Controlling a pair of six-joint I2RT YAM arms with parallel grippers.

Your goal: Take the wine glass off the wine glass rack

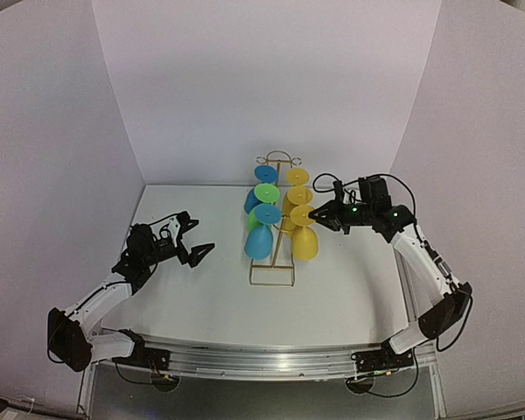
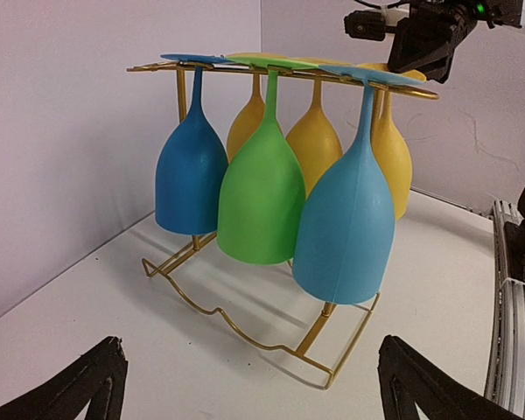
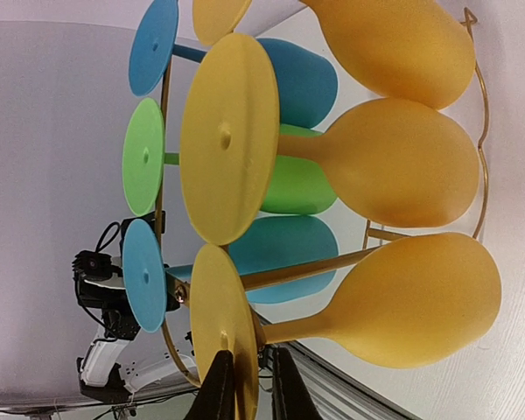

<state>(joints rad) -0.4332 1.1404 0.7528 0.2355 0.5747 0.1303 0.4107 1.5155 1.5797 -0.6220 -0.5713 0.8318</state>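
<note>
The gold wire wine glass rack (image 1: 271,276) stands mid-table with blue, green and yellow wine glasses hanging upside down. My right gripper (image 1: 316,213) is at the rack's right side, at the foot of the nearest yellow wine glass (image 1: 304,246). In the right wrist view that glass (image 3: 411,302) hangs from the rack, and its round foot (image 3: 220,319) sits edge-on between the two fingers of my right gripper (image 3: 252,387), which have not yet closed on its rim. My left gripper (image 1: 195,242) rests open left of the rack (image 2: 245,337), apart from it; nothing lies between its fingers (image 2: 249,381).
Two more yellow glasses (image 3: 394,162) hang beyond the nearest one. A light blue glass (image 2: 346,227), a green one (image 2: 261,197) and a dark blue one (image 2: 191,175) hang on the left row. White walls close the back and both sides.
</note>
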